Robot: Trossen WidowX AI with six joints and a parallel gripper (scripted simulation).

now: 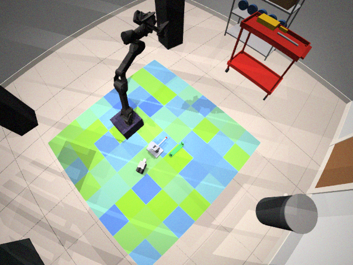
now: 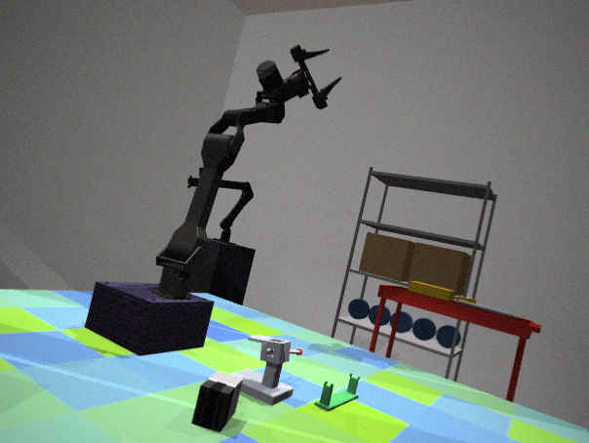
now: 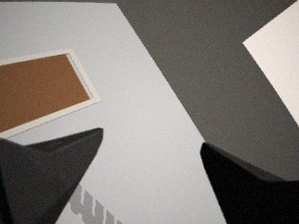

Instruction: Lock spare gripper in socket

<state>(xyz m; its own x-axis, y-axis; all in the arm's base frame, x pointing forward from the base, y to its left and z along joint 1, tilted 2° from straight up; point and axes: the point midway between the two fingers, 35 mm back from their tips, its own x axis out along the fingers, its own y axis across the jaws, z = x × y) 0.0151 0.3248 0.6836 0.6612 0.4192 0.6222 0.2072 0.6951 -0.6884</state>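
Note:
The grey mount (image 1: 152, 149) (image 2: 269, 390) stands on the patterned mat, with a socket block (image 2: 276, 352) on its post. The lock pin (image 1: 162, 142) (image 2: 294, 351) runs through the block, and its red-tipped end sticks out at one side. The spare gripper (image 1: 141, 166) (image 2: 216, 401), pale at one end and black at the other, lies on the mat beside the mount, separate from it. My gripper (image 1: 161, 17) (image 2: 334, 63) (image 3: 152, 140) is open and empty, raised high above and far from all of these. The wrist view shows only room background between the fingers.
A green two-post stand (image 1: 176, 149) (image 2: 337, 399) is on the mat on the mount's other side from the spare gripper. My arm's dark base block (image 1: 127, 125) (image 2: 148, 319) stands behind the mount. A red cart (image 1: 274, 36) (image 2: 458, 312) and shelving are off the mat.

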